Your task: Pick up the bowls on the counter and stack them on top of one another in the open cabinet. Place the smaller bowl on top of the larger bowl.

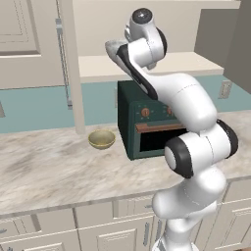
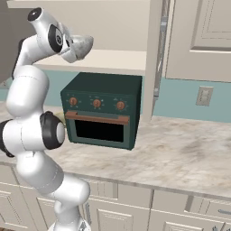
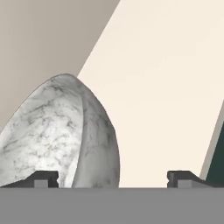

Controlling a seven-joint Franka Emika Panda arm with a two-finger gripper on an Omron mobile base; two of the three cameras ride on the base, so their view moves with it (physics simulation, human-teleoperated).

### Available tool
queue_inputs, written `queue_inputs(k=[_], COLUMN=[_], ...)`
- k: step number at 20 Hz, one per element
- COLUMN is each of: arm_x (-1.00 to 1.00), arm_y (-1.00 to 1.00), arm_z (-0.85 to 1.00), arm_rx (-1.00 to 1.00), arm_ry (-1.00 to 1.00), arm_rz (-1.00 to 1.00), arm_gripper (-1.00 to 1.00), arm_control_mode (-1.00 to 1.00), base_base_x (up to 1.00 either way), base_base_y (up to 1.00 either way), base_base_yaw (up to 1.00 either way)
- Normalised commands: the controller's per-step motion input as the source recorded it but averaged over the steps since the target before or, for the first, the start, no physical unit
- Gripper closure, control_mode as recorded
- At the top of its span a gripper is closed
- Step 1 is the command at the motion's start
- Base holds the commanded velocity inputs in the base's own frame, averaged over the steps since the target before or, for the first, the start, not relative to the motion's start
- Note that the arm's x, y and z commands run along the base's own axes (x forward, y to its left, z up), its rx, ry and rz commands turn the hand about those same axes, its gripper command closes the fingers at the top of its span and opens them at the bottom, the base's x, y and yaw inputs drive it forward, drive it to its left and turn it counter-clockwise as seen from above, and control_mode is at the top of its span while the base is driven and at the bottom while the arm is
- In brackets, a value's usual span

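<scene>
Gripper (image 3: 113, 177) jaws stand spread wide, fingertips at the bottom of the hand view, left tip against the larger bowl (image 3: 65, 135), which is tilted on edge over the open cabinet (image 1: 191, 62) shelf. In the left base view, the smaller bowl (image 1: 102, 139) sits centre-left on the counter (image 1: 49, 171), just beside the green oven (image 1: 147, 127).

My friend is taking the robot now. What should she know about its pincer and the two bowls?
Pincer: jaws wide open, up at the open cream wall cabinet. The rim of the large grey-white marbled bowl stands between the fingertips.
That bowl is tilted at the pale shelf above the dark green oven; whether it rests on the shelf, I cannot tell.
The small yellowish-tan bowl sits upright on the beige marbled counter, left of the oven.
Done: big bowl brought up to the cabinet.
Left: fetch the small bowl, set it inside the big one.
</scene>
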Motion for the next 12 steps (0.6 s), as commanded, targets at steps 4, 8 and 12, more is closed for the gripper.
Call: queue_inputs(k=[4,8,12], arm_x=[0.1,0.02,-0.06], arm_y=[0.05,0.03,0.01], arm_z=[0.09,0.15,0.2], arm_rx=[0.0,0.0,0.0], arm_ry=[-0.06,-0.07,-0.06], arm_rz=[0.0,0.0,0.0], arm_gripper=[-1.0,-1.0,-1.0], arm_control_mode=[-1.0,-1.0,-1.0], base_base_x=[0.0,0.0,0.0], base_base_y=[0.0,0.0,0.0], base_base_yaw=[0.0,0.0,0.0])
